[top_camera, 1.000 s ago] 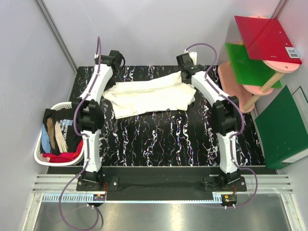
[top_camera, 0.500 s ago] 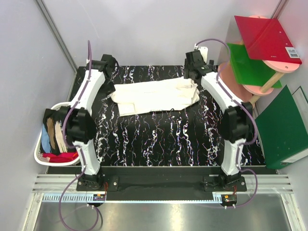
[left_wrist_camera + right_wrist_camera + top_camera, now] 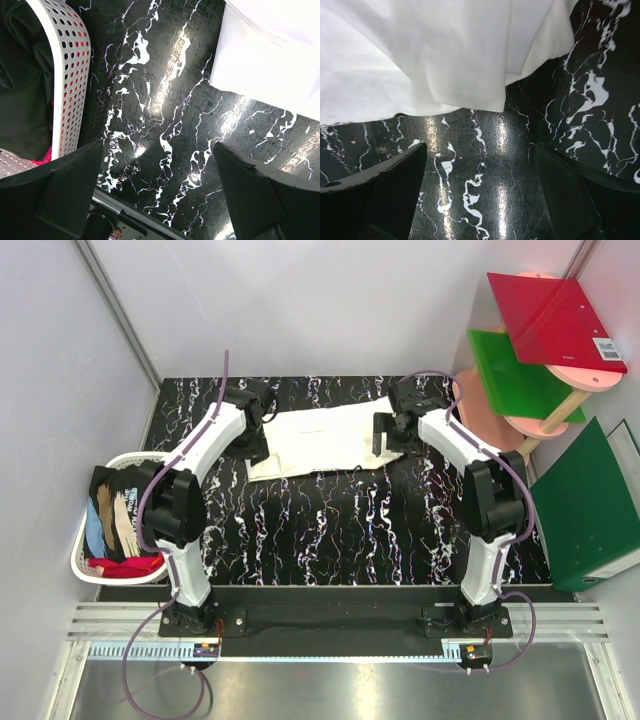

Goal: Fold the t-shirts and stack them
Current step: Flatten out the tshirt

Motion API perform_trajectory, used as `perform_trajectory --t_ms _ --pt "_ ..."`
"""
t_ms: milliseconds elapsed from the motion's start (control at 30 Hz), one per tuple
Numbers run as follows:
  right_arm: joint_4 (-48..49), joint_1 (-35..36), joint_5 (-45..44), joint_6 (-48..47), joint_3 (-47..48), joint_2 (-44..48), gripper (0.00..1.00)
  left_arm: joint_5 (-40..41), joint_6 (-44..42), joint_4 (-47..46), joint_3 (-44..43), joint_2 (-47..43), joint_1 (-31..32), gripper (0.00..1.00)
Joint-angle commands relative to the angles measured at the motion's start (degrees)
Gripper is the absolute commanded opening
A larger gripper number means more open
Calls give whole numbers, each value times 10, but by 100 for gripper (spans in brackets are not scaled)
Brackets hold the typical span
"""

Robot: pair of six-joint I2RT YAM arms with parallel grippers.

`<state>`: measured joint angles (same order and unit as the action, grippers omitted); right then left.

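A cream-white t-shirt [image 3: 320,435] lies folded in a long band at the back of the black marbled table [image 3: 350,530]. My left gripper [image 3: 252,437] hovers at its left end, open and empty. In the left wrist view the left gripper [image 3: 157,165] is over bare table, with the shirt's corner [image 3: 270,65] at the upper right. My right gripper [image 3: 384,432] is at the shirt's right end, also open. In the right wrist view the right gripper [image 3: 480,160] has only table between its fingers, and the shirt's folded edge [image 3: 435,55] is just beyond. More t-shirts, black with tan streaks [image 3: 118,508] and red [image 3: 135,566], fill the basket.
The white perforated basket [image 3: 85,540] stands off the table's left edge, and its wall [image 3: 70,75] is close to my left gripper. A pink stand [image 3: 490,415] at the right holds a red board [image 3: 555,315] and a green board [image 3: 515,375]. Another green board [image 3: 590,505] leans below it.
Both grippers have opened and let go of the cream shirt. The arms swung out to the far corners, then drew back to the shirt's ends. The shirt now lies flatter and narrower.
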<state>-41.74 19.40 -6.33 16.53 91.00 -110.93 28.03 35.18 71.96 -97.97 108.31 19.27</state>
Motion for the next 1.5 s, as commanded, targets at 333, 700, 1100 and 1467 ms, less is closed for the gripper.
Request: perform_trajectory --t_ms 333,700,1100,1467 --pt "8 -15 60 52 121 -108 79 10 -20 -9 9 -15 -5 99" --pt "19 -15 107 58 142 -124 0 22 -27 -9 2 3 -5 99" --pt "53 -15 49 39 168 -47 0 11 -34 -9 -50 25 -5 99" --pt "82 -15 -1 42 242 -60 0 15 -27 -9 -92 67 -6 99"
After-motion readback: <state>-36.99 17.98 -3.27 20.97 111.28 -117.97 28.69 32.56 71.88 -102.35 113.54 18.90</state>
